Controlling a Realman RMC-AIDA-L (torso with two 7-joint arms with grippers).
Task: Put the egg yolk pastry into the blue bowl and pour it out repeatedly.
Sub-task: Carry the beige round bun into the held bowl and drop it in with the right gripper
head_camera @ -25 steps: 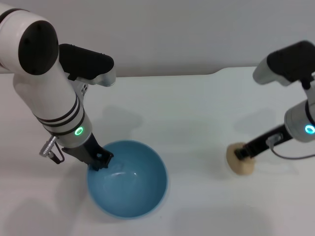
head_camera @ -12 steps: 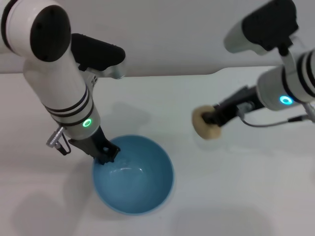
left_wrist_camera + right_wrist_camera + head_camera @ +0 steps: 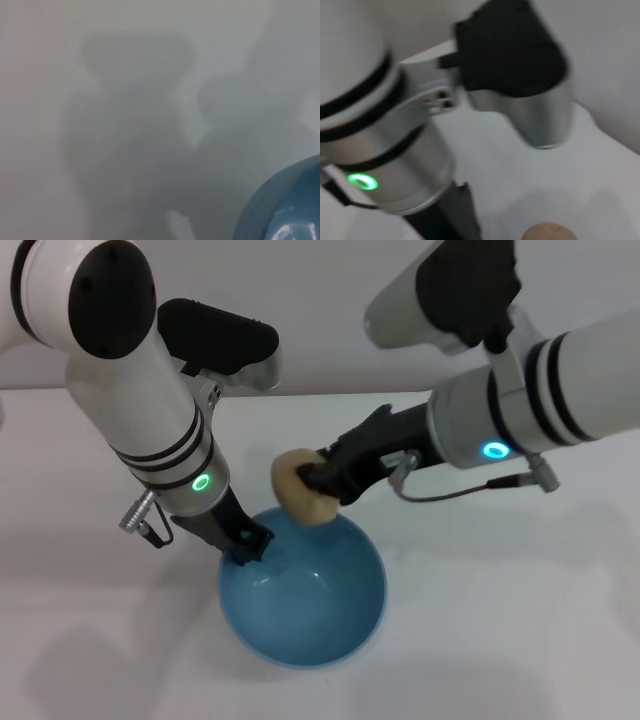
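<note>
A: Where is the pastry (image 3: 303, 497)?

B: Up in the air, clamped in the right gripper (image 3: 318, 480), just over the far rim of the bowl (image 3: 305, 592). The black fingers cover part of its side. In the right wrist view only its tan top (image 3: 549, 232) shows at the picture's edge.

A: And the bowl?

B: On the white table (image 3: 500, 590), with the left gripper (image 3: 246, 543) pinching its rim on the robot's left. The fingertips run together into one dark mass there.

A: The left wrist view?

B: Mostly grey shadow on the table; only a curved piece of the bowl (image 3: 282, 205) is cut off at the corner.
</note>
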